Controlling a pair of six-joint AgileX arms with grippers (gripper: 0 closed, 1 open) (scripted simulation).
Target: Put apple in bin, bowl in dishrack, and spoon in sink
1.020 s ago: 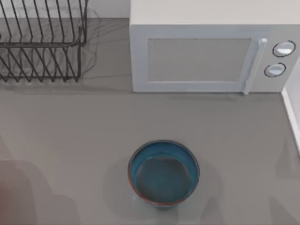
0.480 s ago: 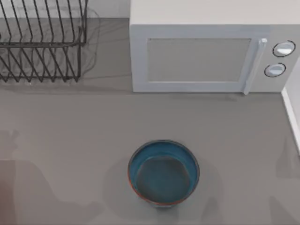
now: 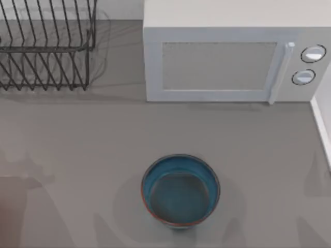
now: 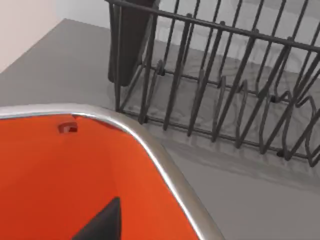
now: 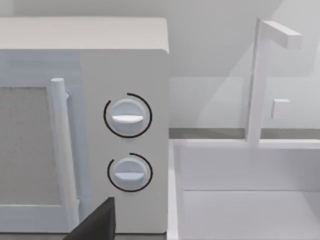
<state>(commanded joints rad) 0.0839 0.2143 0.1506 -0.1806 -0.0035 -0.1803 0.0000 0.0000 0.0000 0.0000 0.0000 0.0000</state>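
1. Starting at the table's left: the dishrack [image 3: 46, 49] stands at the far left corner, its prongs slanting. The left wrist view looks along it [image 4: 225, 85] from just over an orange bin [image 4: 75, 175] with a metal rim, so the left arm seems to hang above that bin, near the rack. A dark finger tip shows low in that view; I cannot tell whether the left gripper is spread or closed, or whether it carries anything.
2. In the middle, near the front edge, the bowl [image 3: 180, 190] sits upright and looks unfilled, well apart from the rack. From the bowl, the rack lies back and to the left. The bowl is round, so no long axis matters; a rim pinch from any side would do.
3. Behind the bowl stands the white microwave [image 3: 232, 57].
4. At the right, the right wrist view faces the microwave's dials [image 5: 127, 116] and the white sink [image 5: 245, 190] beside it. Whether the right gripper is parted or pressed together cannot be told.
5. Which arm is nearer the bowl cannot be settled; the left arm is, I judge, nearer the rack.
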